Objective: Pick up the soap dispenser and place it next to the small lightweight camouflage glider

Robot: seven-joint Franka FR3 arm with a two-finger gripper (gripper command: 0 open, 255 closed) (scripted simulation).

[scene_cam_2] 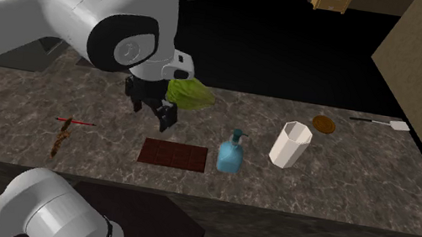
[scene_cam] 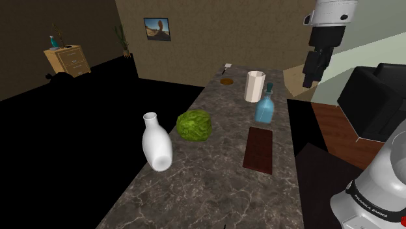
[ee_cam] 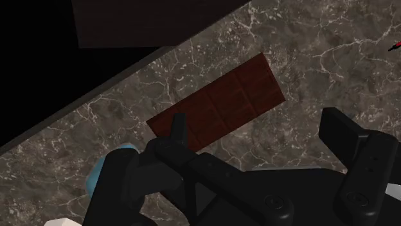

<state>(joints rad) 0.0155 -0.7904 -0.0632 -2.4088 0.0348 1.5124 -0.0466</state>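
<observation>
While the jaws stand apart with nothing between them, the gripper [scene_cam_2: 153,112] hangs above the bench [scene_cam_2: 344,183], roughly over the stretch between the brown chocolate slab [scene_cam_2: 173,155] and the glider [scene_cam_2: 62,135]. I judge the step in hand to be the reach for the soap dispenser [scene_cam_2: 231,153].

That blue bottle stands upright, just beside the slab's short end on the second exterior view's right, between the slab and the white cup [scene_cam_2: 291,143].

To do the reach well, the hand should cross above the slab and descend straight down with the jaws wide. They should close on the bottle's broad body rather than the thin pump neck. Slab and cup flank the bottle, so the jaws are better turned to close from the bench's front and back. A clean lift above the slab should come before the carry. The glider looks light, so the bottle should be set down near it without touching it.

As for containers, the cup is open-topped and what shows of its inside is plain white, with nothing seen in it. The white vase [scene_cam: 156,143] has a narrow neck that hides any contents. How full the dispenser is, I cannot tell.
</observation>
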